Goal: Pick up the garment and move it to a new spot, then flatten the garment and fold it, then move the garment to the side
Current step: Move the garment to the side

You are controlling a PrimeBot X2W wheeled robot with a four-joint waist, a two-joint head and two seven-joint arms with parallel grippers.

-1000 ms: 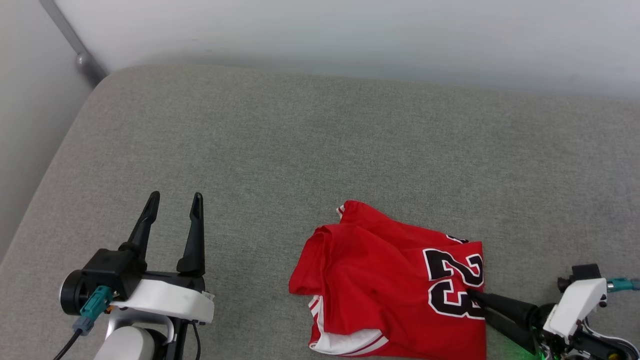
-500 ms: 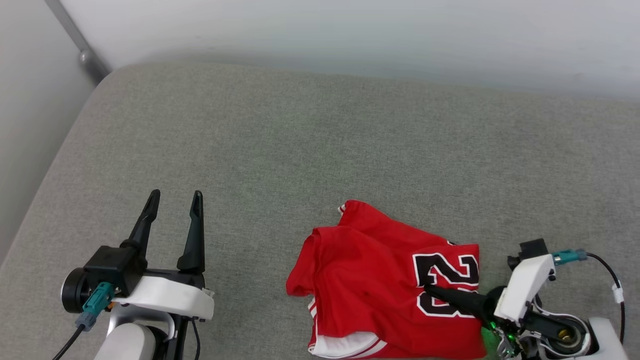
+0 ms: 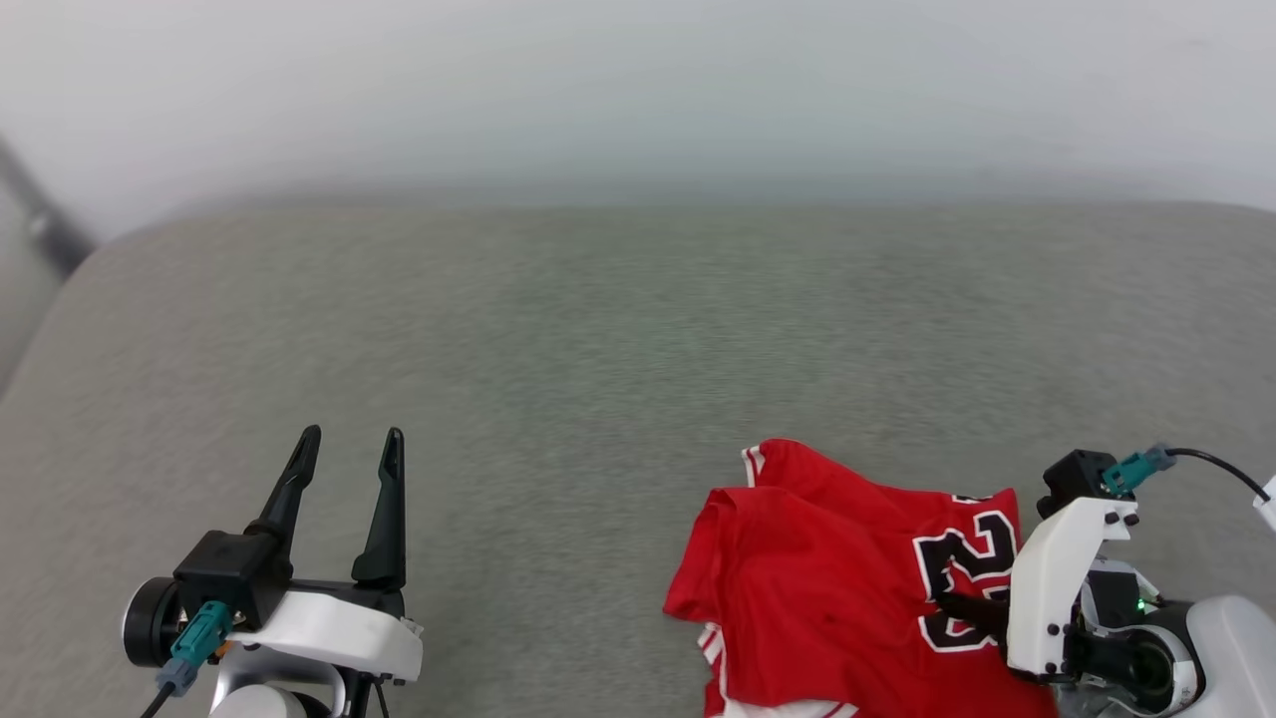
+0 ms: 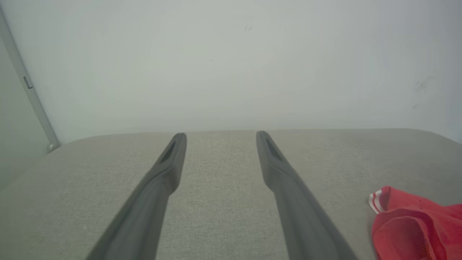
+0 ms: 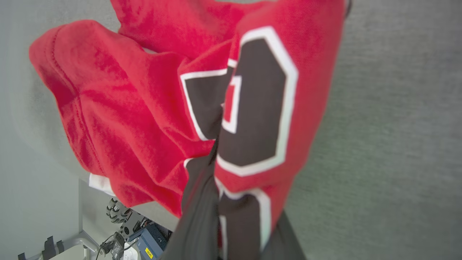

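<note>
— Where is the shirt lying?
— You have the red jersey (image 3: 827, 588) crumpled at the near right of the grey cushion (image 3: 498, 349). Its black, white-outlined "23" faces up, and a white striped edge shows at its near side.
— And my right hand?
— Your right hand (image 3: 947, 600) is pinched narrow on the jersey, right in the black number print. In the right wrist view the red cloth bunches and folds around the two dark fingers.
— The left?
— Your left hand (image 3: 354, 436) stands wide over the near left of the cushion, well apart from the jersey. Bare fabric shows between its fingers, which point toward the pale wall (image 4: 216, 54).
</note>
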